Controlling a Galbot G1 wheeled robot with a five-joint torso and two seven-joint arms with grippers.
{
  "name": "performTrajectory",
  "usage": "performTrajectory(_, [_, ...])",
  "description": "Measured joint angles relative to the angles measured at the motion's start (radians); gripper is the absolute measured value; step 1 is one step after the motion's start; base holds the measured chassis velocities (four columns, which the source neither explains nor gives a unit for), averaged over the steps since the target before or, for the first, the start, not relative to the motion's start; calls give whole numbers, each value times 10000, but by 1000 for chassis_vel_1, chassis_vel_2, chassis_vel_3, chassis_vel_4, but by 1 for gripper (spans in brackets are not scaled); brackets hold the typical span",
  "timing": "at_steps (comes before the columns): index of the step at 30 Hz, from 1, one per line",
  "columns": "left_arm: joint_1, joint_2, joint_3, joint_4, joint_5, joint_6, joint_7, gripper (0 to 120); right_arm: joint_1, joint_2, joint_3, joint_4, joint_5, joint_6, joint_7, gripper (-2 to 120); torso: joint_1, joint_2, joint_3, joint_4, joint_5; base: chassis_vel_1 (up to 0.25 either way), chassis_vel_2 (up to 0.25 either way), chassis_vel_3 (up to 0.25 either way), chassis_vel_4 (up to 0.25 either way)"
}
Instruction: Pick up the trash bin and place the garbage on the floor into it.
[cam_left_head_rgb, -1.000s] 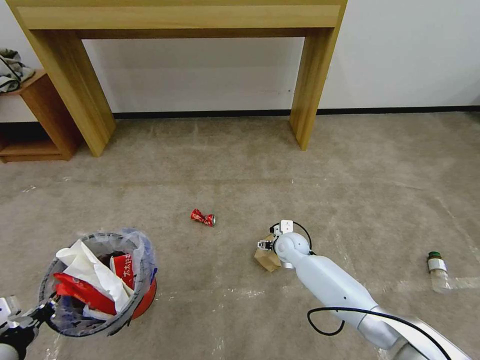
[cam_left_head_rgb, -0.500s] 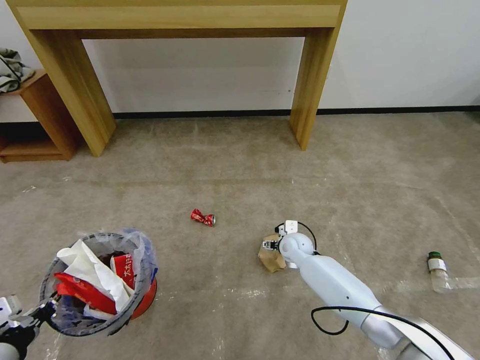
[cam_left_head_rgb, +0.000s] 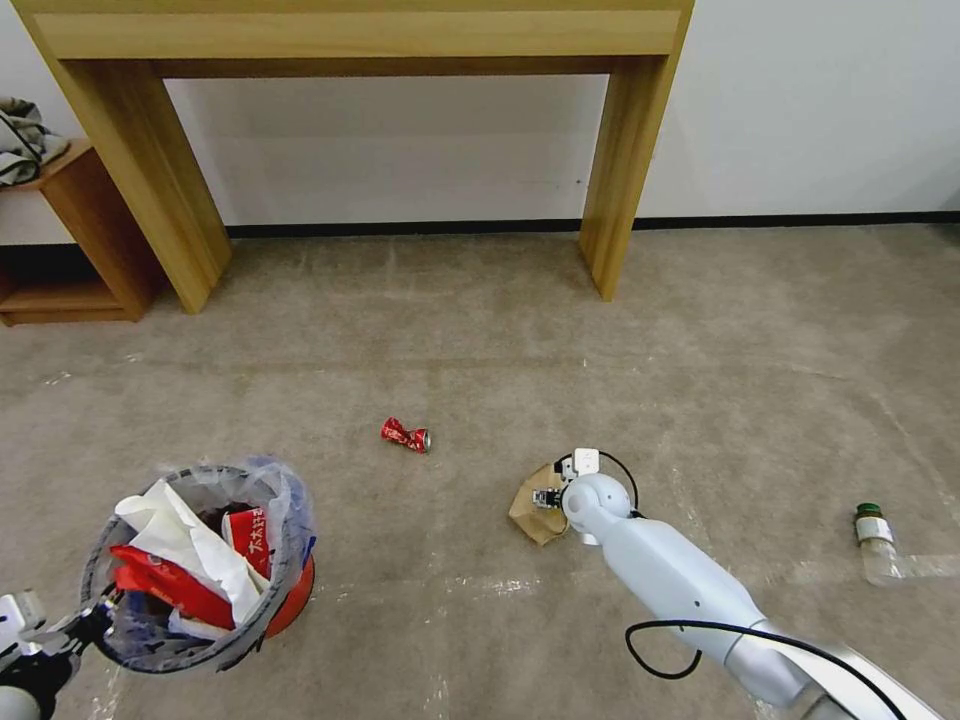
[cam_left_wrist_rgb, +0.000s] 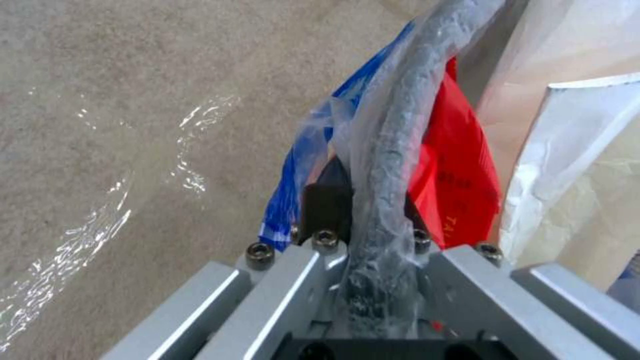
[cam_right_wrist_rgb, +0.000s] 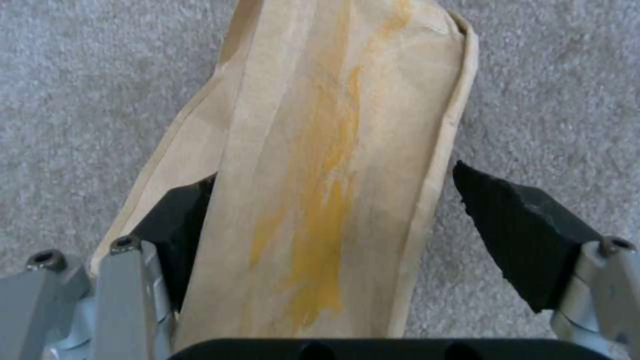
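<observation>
Right claw, head view: right gripper (cam_left_head_rgb: 547, 497) sits low on the floor (cam_left_head_rgb: 480, 340) at about 5 o'clock from the picture's middle, over the tan paper packet (cam_left_head_rgb: 527, 515).
Left claw, head view: left gripper (cam_left_head_rgb: 85, 622) at 8 o'clock, clenched on the near rim of the trash bin (cam_left_head_rgb: 200, 560).
Bin contents, head view: white tissue and red wrappers piled inside the clear, blue-printed bag.
Loose litter, head view: crushed red can (cam_left_head_rgb: 405, 435) lies apart from the bin, at 10 o'clock from the packet; a small bottle (cam_left_head_rgb: 874, 540) lies well off at 3 o'clock from the packet.
Background, head view: wooden table (cam_left_head_rgb: 360, 60) against the wall at 12 o'clock, a low wooden shelf (cam_left_head_rgb: 70, 240) at 10 o'clock.
Left wrist view: left gripper (cam_left_wrist_rgb: 363, 210) pinches the bin's dark rim (cam_left_wrist_rgb: 393, 140) with the plastic bag (cam_left_wrist_rgb: 300, 165) wrapped over it; red wrapper (cam_left_wrist_rgb: 460, 165) and white tissue (cam_left_wrist_rgb: 580, 165) just inside.
Right wrist view: right gripper (cam_right_wrist_rgb: 333, 210) is released, its jaws spread to either side of the packet (cam_right_wrist_rgb: 333, 140); one pad (cam_right_wrist_rgb: 180, 220) touches the packet's edge, the other pad (cam_right_wrist_rgb: 520, 225) stands clear of it. The packet lies flat on the carpet (cam_right_wrist_rgb: 100, 75), streaked yellow along its length.
</observation>
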Motion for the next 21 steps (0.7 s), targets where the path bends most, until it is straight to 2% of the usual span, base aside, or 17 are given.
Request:
performTrajectory(6, [-3, -6, -2, 11, 9, -10, 3, 1, -27, 84, 13, -135, -76, 47, -102, 79, 0, 0, 0, 0, 0, 0, 0, 0, 0])
performTrajectory(11, [-75, -16, 38, 47, 43, -15, 3, 1, -76, 174, -17, -154, -180, 132, -172, 59, -1, 0, 0, -1, 0, 0, 0, 0, 0])
performTrajectory(12, [-75, -16, 38, 47, 43, -15, 3, 1, -76, 174, -17, -154, -180, 132, -172, 59, -1, 0, 0, -1, 0, 0, 0, 0, 0])
performTrajectory(14, [-97, -36, 68, 95, 94, -16, 0, 1, -81, 209, -85, -182, -244, 238, -270, 46, 0, 0, 0, 0, -1, 0, 0, 0, 0])
performTrajectory(17, [-101, -42, 74, 106, 102, -17, 0, 1, -79, 222, -110, -206, -266, 286, -310, 41, -1, 0, 0, 0, -1, 0, 0, 0, 0])
performTrajectory(19, [-113, -43, 83, 130, 125, -18, 0, 1, -57, 264, -153, -255, -297, 376, -363, 29, -1, 0, 0, 0, 0, 0, 0, 0, 0])
performTrajectory(20, [-113, -43, 83, 130, 125, -18, 0, 1, -57, 264, -153, -255, -297, 376, -363, 29, -1, 0, 0, 0, 0, 0, 0, 0, 0])
performTrajectory(21, [-122, -40, 84, 132, 125, -18, 0, 1, -55, 268, -178, -256, -316, 424, -378, 24, 0, 0, 0, 0, 0, 0, 0, 0, 0])
